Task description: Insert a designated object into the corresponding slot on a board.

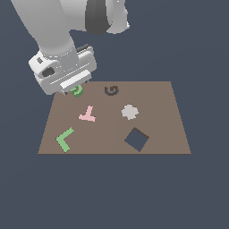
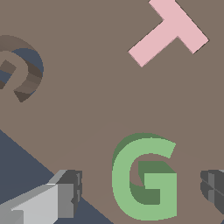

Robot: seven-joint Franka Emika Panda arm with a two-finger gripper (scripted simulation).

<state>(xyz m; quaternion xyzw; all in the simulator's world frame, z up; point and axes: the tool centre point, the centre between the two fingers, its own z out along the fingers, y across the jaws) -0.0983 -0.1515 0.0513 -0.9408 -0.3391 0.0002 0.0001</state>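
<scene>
Pincer spread apart, one finger either side of green G, no contact visible. G flat on board, near corner, unlifted. G-shaped slot well apart, empty. Judgement: early stage; grasp, lift, carry, insertion all remain.

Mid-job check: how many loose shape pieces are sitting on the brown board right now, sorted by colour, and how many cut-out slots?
Green pieces: 2, the small green G-shaped block and the green L-shaped piece
Pink pieces: 1, the pink T-shaped piece
Pale grey pieces: 1, the pale grey lobed piece
Slots: 2, the dark G-shaped recess and the dark square hole
Total: 4 pieces, 2 slots
</scene>
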